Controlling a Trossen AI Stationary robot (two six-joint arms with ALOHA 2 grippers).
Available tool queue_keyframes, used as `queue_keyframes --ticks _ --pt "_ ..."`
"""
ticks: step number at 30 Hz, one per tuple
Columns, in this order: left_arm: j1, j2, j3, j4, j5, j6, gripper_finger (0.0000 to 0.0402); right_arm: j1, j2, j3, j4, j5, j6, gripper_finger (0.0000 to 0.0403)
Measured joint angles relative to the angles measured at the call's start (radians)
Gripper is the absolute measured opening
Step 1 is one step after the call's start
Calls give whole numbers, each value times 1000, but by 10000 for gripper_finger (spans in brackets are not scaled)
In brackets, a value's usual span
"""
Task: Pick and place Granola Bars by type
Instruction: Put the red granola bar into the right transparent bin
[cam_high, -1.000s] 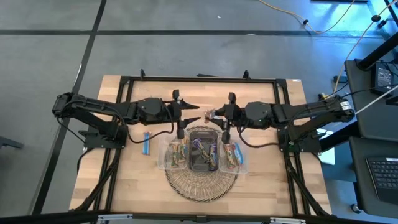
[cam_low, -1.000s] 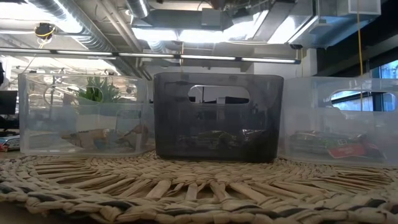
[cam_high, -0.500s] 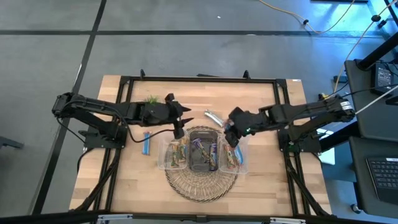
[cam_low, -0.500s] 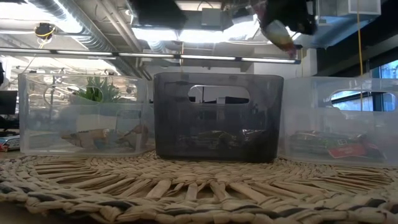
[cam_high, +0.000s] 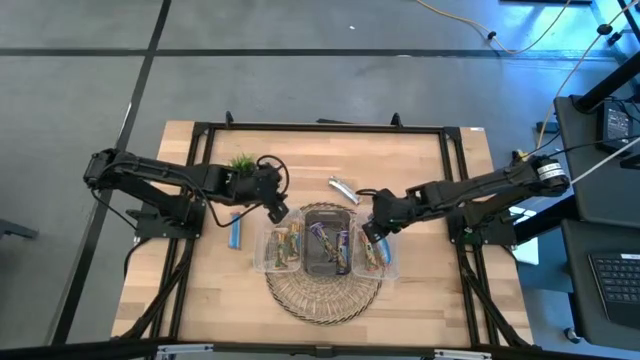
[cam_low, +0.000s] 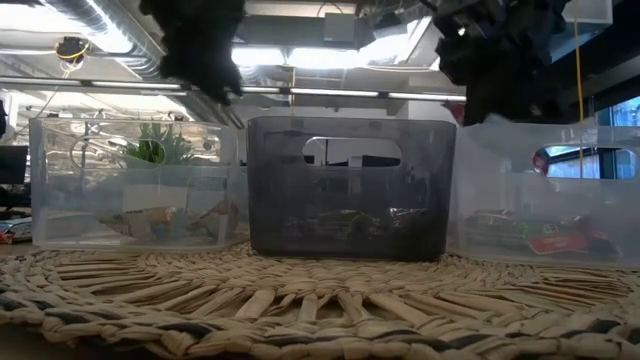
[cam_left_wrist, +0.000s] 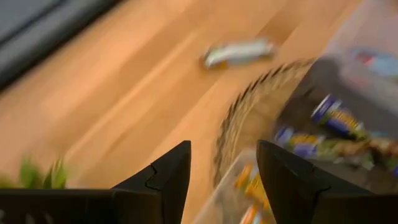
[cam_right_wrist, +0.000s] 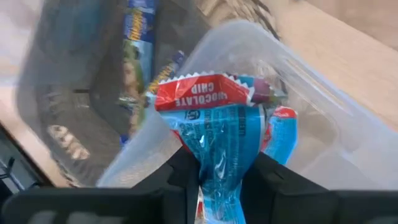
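Right gripper (cam_right_wrist: 219, 177) clamped on crinkly red-and-blue granola bar (cam_right_wrist: 221, 134) above clear plastic bin (cam_right_wrist: 323, 124), left gripper (cam_left_wrist: 222, 171) parted and empty, silver foil bar (cam_left_wrist: 238, 53) flat on wooden tabletop (cam_left_wrist: 124, 81) beside round woven mat (cam_high: 322, 293)

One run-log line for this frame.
right gripper: holds red-blue bar over right clear bin | left gripper: open, empty | loose: silver bar, blue bar

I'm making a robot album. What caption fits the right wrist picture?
Right hand carrying a red-and-blue granola bar over the clear bin.
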Motion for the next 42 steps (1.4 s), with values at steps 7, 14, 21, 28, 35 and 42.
queue_keyframes --ticks 7,14,21,28,35,42 --pt "-21 0 0 -276 36 -305 175 0 0 -47 53 -9 0 92" --pt "-116 0 0 -468 37 -594 175 0 0 -47 63 -13 -5 92" --pt "-215 0 -26 -485 35 -844 175 0 0 -47 63 -42 -79 92" --pt "-287 1 -164 -427 89 -1104 175 17 0 -47 67 -73 -143 121" --pt "-316 8 -309 -321 93 -1228 175 20 0 -47 68 -72 -187 157" --pt "-315 33 -418 -211 148 -1280 175 27 0 -47 68 -72 -197 162"
